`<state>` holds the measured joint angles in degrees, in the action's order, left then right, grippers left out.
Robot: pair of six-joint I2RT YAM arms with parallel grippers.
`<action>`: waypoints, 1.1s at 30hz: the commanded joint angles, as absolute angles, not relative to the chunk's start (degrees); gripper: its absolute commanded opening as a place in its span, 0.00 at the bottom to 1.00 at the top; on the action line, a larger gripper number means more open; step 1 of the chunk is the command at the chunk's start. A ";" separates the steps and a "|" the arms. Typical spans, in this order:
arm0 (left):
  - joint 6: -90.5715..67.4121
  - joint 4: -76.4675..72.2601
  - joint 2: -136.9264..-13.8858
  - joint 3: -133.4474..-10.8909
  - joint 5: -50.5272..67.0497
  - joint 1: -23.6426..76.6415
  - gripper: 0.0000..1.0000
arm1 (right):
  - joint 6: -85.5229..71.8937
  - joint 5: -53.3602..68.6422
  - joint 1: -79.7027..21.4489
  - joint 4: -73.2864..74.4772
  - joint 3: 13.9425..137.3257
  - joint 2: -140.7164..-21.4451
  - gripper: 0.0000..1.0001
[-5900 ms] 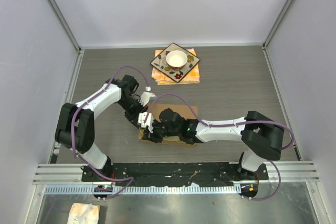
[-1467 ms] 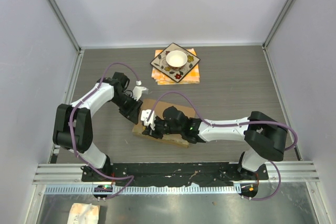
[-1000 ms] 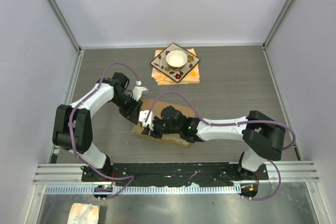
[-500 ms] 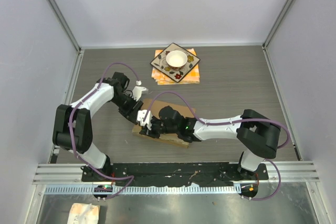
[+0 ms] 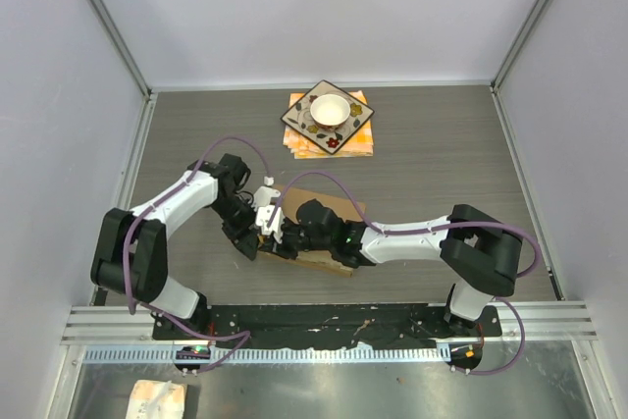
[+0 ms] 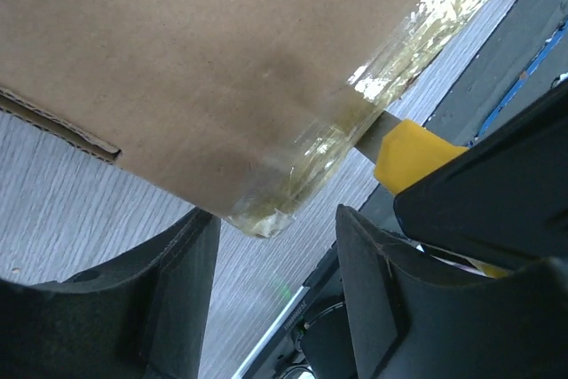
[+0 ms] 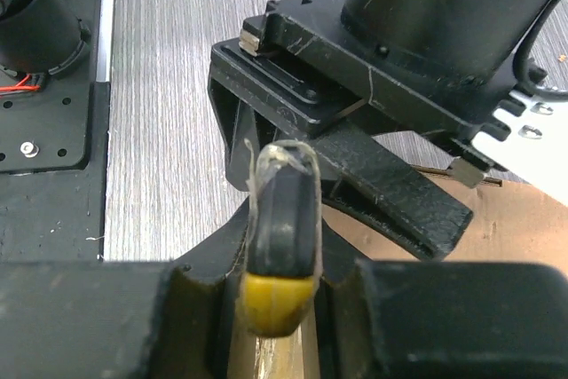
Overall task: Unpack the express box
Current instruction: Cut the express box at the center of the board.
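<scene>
Your box (image 6: pixel 177 42) lies flat on the bench (image 5: pixel 442 154), near the front edge and a little left of centre, with both arms reaching over its left end. The plate (image 5: pixel 312 127) and its bowl (image 5: pixel 330 110) sit well apart from it, toward the back.

Your left fingers (image 5: pixel 251 240) are at the box's near-left corner and stand released, spread apart with nothing clamped between them. In the left wrist view the cardboard fills the upper part of the picture, and its taped edge runs just above the gap between the two fingers. The loose end of the clear tape (image 6: pixel 390 68) hangs over that gap. You cannot tell from this view whether either finger touches the cardboard.

Your right fingers (image 5: pixel 283 235) are just beside the left ones, over the same end of the box, and are clenched on the cutter (image 6: pixel 413 153). The right wrist view shows its black body and yellow end pinched between them, with a scrap of tape stuck to it. From the left wrist view, the cutter's grey blade meets the taped edge of the box, just right of the left fingers.
</scene>
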<state>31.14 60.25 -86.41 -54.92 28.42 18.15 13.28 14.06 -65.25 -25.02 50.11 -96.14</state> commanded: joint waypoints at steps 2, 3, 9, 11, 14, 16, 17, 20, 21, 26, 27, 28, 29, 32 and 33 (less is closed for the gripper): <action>29.89 55.57 -86.22 -53.27 25.67 18.90 0.57 | 13.27 10.11 -65.48 -17.40 47.55 -99.23 0.01; 29.01 54.50 -86.13 -53.17 25.32 18.90 0.56 | 13.27 10.11 -65.48 -17.40 47.64 -98.97 0.01; 27.69 55.37 -83.33 -56.07 28.38 17.67 0.54 | 13.89 9.49 -66.36 -18.10 47.11 -97.82 0.01; 26.90 53.89 -82.10 -56.34 29.44 16.53 0.55 | 13.97 9.32 -66.44 -18.11 46.50 -97.12 0.01; 25.14 53.09 -82.96 -56.51 29.79 16.26 0.56 | 14.15 8.70 -66.97 -18.63 45.62 -96.33 0.01; 24.70 53.00 -83.41 -56.86 29.71 16.17 0.56 | 14.33 8.61 -67.15 -18.63 45.53 -95.98 0.01; 24.70 53.09 -83.58 -56.87 29.71 16.17 0.56 | 14.33 8.53 -67.24 -18.63 45.53 -95.72 0.01; 25.31 52.82 -84.89 -56.60 29.45 16.26 0.55 | 14.50 8.53 -67.59 -18.63 45.70 -95.36 0.01; 25.66 53.00 -85.34 -56.43 28.75 16.26 0.55 | 14.68 8.44 -67.59 -18.55 45.88 -95.36 0.01; 28.03 53.26 -86.92 -54.41 26.29 16.43 0.50 | 15.47 9.40 -67.76 -17.67 47.11 -94.40 0.01; 28.30 53.00 -86.75 -53.36 25.58 16.61 0.50 | 15.73 9.49 -67.76 -17.58 47.28 -93.87 0.01; 28.65 52.82 -86.57 -52.91 23.84 16.61 0.49 | 16.25 9.75 -67.76 -17.49 47.81 -93.61 0.01; 29.09 52.39 -86.40 -52.65 23.21 16.61 0.49 | 16.61 10.28 -67.68 -17.49 48.07 -93.43 0.01; 29.36 51.16 -86.13 -51.59 21.28 16.61 0.48 | 17.05 11.60 -67.68 -18.01 49.48 -92.90 0.01; 29.27 50.98 -86.22 -51.59 20.92 16.61 0.48 | 17.05 12.04 -67.68 -18.54 49.74 -92.81 0.01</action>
<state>26.17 54.94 -85.82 -54.15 28.71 16.49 15.55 10.81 -67.55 -24.36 48.53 -93.97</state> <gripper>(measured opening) 0.490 0.236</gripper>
